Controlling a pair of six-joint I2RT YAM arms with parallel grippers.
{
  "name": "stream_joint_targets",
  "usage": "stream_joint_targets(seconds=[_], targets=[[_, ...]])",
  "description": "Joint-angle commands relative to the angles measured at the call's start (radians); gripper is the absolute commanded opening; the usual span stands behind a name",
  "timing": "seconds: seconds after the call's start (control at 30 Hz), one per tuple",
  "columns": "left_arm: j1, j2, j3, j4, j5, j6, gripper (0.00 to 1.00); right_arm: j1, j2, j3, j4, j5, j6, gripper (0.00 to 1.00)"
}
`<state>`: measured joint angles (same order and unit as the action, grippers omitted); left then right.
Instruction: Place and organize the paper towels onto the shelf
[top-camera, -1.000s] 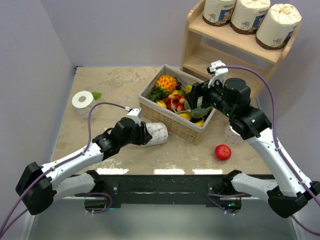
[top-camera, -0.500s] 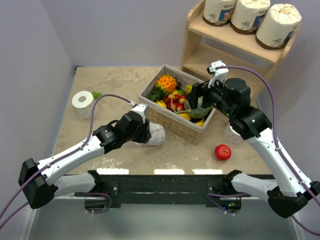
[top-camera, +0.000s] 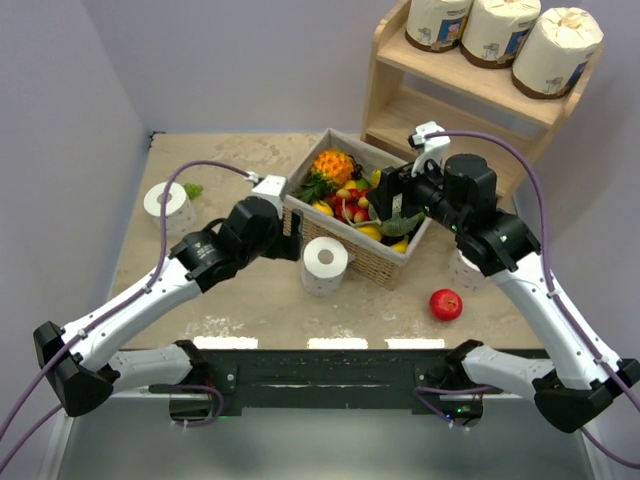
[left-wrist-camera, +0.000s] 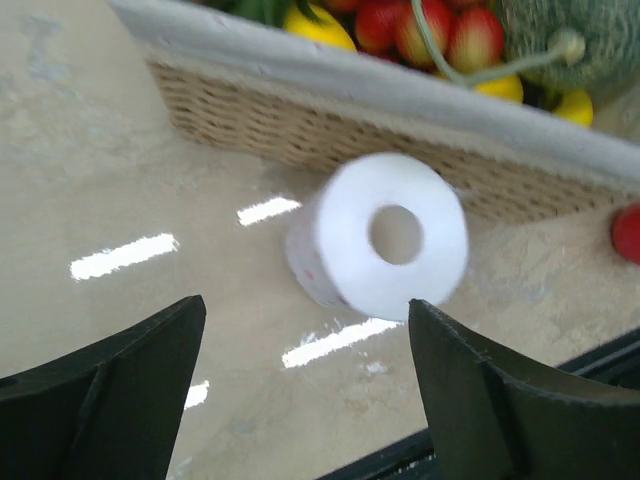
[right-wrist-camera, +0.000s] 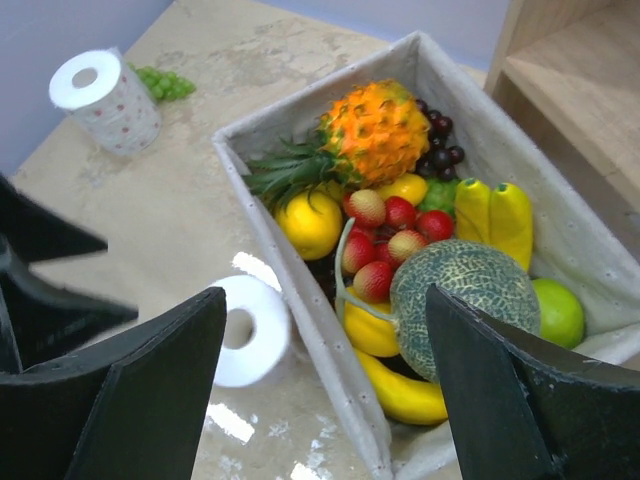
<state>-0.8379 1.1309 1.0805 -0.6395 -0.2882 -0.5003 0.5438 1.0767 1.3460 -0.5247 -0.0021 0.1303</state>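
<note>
The left gripper (left-wrist-camera: 305, 308), jaws spread and empty, hangs near a bare white paper towel roll (top-camera: 325, 263) standing just beside the wicker basket (top-camera: 352, 256). The right gripper (right-wrist-camera: 326, 295), equally wide and empty, hovers over the basket's fruit. Three wrapped rolls (top-camera: 497, 30) top the shelf (top-camera: 478, 88).

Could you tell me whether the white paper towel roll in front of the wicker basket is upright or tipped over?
Upright: the bare white paper towel roll stands on end, core hole facing up.
</note>
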Motion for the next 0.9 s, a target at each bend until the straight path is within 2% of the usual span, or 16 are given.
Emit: stream_joint_targets(seconds=[0.0, 0.03, 0.13, 0.23, 0.33, 0.4, 0.57, 0.7, 0.87], targets=[[0.150, 0.013, 0.104, 0.078, -0.100, 0.066, 0.88, 0.011, 0.075, 0.064, -0.063, -0.122, 0.020, 0.82], [0.245, 0.020, 0.099, 0.102, -0.047, 0.074, 0.88, 0.022, 0.092, 0.067, -0.064, -0.119, 0.031, 0.81], [0.391, 0.043, 0.073, 0.175, 0.012, 0.060, 0.88, 0.106, 0.140, 0.074, -0.057, -0.076, 0.060, 0.81], [0.483, 0.029, -0.010, 0.263, 0.038, 0.052, 0.89, 0.198, 0.189, 0.078, -0.052, 0.000, 0.081, 0.80], [0.532, -0.016, -0.118, 0.348, 0.006, 0.077, 0.91, 0.257, 0.247, 0.071, -0.040, 0.028, 0.109, 0.78], [0.536, -0.048, -0.154, 0.356, -0.022, 0.094, 0.93, 0.300, 0.276, 0.074, -0.043, 0.043, 0.115, 0.77], [0.536, -0.080, -0.126, 0.328, -0.011, 0.189, 0.94, 0.366, 0.374, 0.065, -0.034, 0.068, 0.111, 0.78], [0.536, -0.097, -0.148, 0.336, -0.023, 0.229, 0.94, 0.381, 0.433, 0.074, -0.040, 0.094, 0.109, 0.78], [0.536, -0.120, -0.185, 0.354, 0.049, 0.224, 0.95, 0.387, 0.474, 0.084, -0.060, 0.116, 0.103, 0.77]])
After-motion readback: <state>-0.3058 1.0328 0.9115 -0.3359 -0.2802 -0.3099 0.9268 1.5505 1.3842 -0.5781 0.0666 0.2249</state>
